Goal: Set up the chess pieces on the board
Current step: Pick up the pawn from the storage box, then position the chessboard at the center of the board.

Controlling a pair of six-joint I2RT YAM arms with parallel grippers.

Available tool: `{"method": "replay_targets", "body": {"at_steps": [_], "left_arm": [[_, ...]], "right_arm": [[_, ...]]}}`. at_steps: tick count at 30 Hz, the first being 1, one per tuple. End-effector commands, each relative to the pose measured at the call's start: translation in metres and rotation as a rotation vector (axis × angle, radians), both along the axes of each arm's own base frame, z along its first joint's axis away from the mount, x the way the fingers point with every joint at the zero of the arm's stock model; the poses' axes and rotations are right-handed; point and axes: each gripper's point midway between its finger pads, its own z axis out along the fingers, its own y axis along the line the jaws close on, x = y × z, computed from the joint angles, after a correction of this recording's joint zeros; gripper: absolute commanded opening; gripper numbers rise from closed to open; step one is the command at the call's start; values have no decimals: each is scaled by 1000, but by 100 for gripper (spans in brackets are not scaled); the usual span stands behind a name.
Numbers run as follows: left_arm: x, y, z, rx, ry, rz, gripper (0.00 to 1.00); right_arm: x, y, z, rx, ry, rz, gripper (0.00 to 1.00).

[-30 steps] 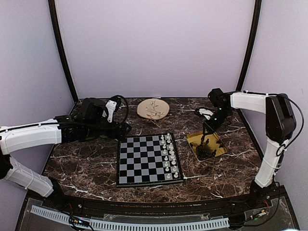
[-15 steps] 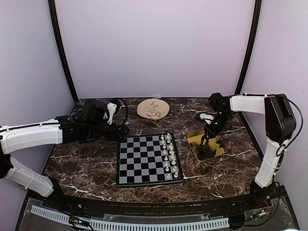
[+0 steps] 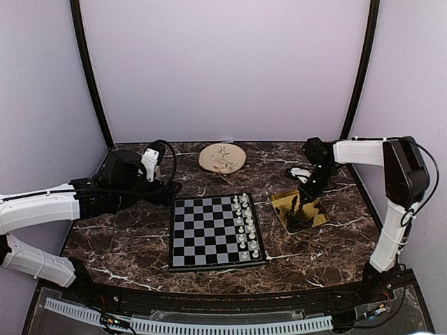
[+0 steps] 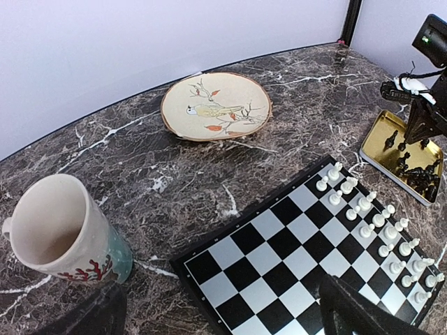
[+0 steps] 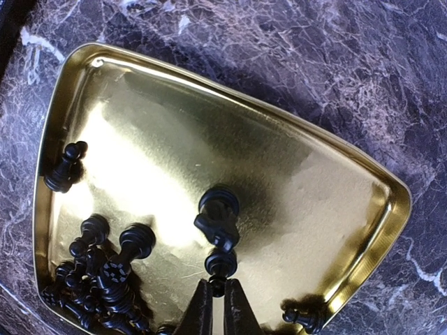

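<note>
Chess pieces (image 5: 105,279), all black, lie heaped in the yellow tray (image 5: 349,209) at three o'clock from the board (image 3: 209,234), where the right gripper (image 5: 216,296) pinches one, so the pick-up looks underway and next calls for a clean lift toward the board's nine o'clock squares, while the left gripper (image 3: 170,190) hangs spread wide at ten o'clock.

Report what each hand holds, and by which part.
Right hand pinches one black chess piece over the yellow tray, by one end; head or base is unclear. Left hand holds nothing.

Top overlooks table (image 3: 126,244); left wrist shares board (image 4: 279,234); right wrist hugs tray (image 5: 300,188)
</note>
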Motion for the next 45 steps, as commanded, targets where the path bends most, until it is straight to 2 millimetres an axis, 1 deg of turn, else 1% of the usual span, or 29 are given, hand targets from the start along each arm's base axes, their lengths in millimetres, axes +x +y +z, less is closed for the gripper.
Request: {"method": "replay_targets", "body": {"at_steps": [1,4,10,13,15,17,19,22,24,25,26,28,31,32,35,37,41,45], "left_arm": [[2,-2,7,9,-9,-10,98],[0,-5,2,18,33,-18,97],[-1,-9,1,-4,37,-35,96],[-2,-9,1,-10,41,-36,95],[-3,-9,-1,-8,53,-37,94],[-3,-4,-8,11,85,-6,92],[-4,6,-21,42,136,50,90],[-9,22,-47,75,241,133,79],[-15,31,-66,74,330,175,69],[-18,38,-75,82,370,201,65],[-22,45,-85,96,412,229,59],[-31,51,-102,122,480,245,36],[-41,50,-121,125,550,230,2],[-44,49,-128,124,574,231,0],[-55,43,-150,120,654,201,0],[-61,37,-159,113,689,165,0],[-63,32,-167,140,686,115,0],[-66,16,-172,109,708,35,0]], "right_arm": [[2,1,-4,-6,12,-6,6],[4,1,-4,-7,9,-10,12],[5,2,-5,-7,12,-12,16],[6,2,-2,-4,11,-11,9],[6,3,4,0,0,-9,3],[6,2,15,3,-25,-8,1],[6,1,33,12,-62,-4,0],[7,4,59,20,-122,10,0],[7,11,77,32,-163,36,0],[6,16,85,39,-180,54,0],[6,21,93,43,-199,69,0],[7,30,103,49,-217,89,0],[6,45,115,78,-226,120,0],[5,50,117,86,-230,135,0],[2,62,120,87,-227,181,0],[-1,69,123,88,-230,208,0],[-8,83,131,107,-242,251,0],[-23,103,135,118,-232,344,0]]}}
